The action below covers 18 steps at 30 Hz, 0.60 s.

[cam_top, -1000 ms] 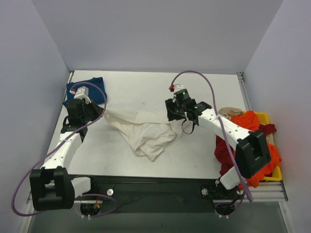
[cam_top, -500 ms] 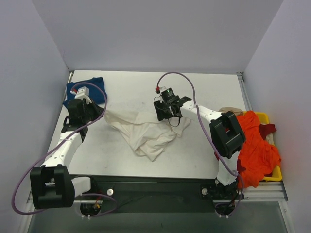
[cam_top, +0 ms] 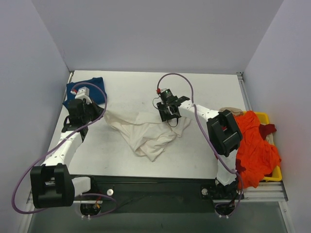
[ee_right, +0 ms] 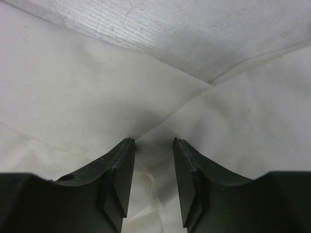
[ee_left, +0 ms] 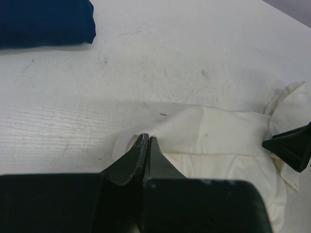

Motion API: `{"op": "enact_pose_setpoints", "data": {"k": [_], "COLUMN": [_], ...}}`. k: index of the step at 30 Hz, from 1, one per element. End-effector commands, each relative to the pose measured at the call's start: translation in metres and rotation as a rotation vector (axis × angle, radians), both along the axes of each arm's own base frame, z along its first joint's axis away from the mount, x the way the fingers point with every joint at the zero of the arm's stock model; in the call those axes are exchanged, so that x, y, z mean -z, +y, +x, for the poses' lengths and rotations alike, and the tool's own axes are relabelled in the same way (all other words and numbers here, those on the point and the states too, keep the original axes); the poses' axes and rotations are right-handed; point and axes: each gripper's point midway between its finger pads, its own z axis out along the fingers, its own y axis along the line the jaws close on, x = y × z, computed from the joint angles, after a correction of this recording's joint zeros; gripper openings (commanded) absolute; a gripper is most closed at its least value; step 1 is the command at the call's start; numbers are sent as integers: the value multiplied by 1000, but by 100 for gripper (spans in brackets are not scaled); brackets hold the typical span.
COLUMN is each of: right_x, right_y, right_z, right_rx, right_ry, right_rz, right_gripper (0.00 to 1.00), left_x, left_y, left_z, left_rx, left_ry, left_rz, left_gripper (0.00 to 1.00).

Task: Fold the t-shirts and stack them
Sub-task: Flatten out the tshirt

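A crumpled cream t-shirt (cam_top: pixel 146 133) lies mid-table. My left gripper (ee_left: pixel 146 137) is shut on its left edge; the cloth (ee_left: pixel 214 131) stretches away to the right. In the top view the left gripper (cam_top: pixel 99 110) sits at the shirt's left tip. My right gripper (ee_right: pixel 154 141) is open, pressed down onto the cream cloth (ee_right: pixel 73 92) with a fold between the fingers; from above it (cam_top: pixel 169 115) is at the shirt's upper right part. A folded dark blue t-shirt (cam_top: pixel 87 90) lies at the far left, also seen in the left wrist view (ee_left: pixel 46 22).
A yellow bin (cam_top: pixel 268 145) at the right table edge holds a bright orange shirt (cam_top: pixel 257 145), a dark red one (cam_top: pixel 267 129) and a beige one (cam_top: pixel 231 111). The table's bare surface (cam_top: pixel 214 92) lies behind the cream shirt.
My right arm has come down on the cream shirt's upper right part. The left gripper has stayed still, holding the shirt's edge.
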Motion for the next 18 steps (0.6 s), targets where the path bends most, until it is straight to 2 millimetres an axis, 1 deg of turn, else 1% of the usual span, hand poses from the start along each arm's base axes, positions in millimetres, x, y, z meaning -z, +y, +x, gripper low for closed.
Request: {"op": "enact_pose_setpoints", "data": {"k": [1,6,10,11,13,14,16,17,18], "right_x": [3,5,4,-2,-5,-14,-18,-26,-29], "right_y": [2,5,1,0,-6,-8,-18,-21,-24], "right_z": [1,1,0,0,-1,0,-1,0,-1], "right_rx": [2,-4,13,20,36,42,65,73,79], "right_ry": [19,29,34,23,15,-3,-10,-25,-28], "right_rz": [-15,-3,-1,3,-7,-2,-5,6,9], "right_gripper": [36,28,20,20,19,18,17,17,15], "left_x": [-18,-19,-20,-20,-21,-20,-21,-21,-21], "left_y": [-1,0,0,0,0,0,0,0,1], "left_z": [8,6,6,5,5,4,5,4,4], "left_rx": [13,9,8,8,9,8,8,8,8], "left_ry": [-71,-76,-76,-76,-79,-75,-77,-76,-77], "left_rz": [-5,-3,-1,-1,-2,0,0,0,2], "left_gripper": [0,0,0,0,0,0,0,0,0]}}
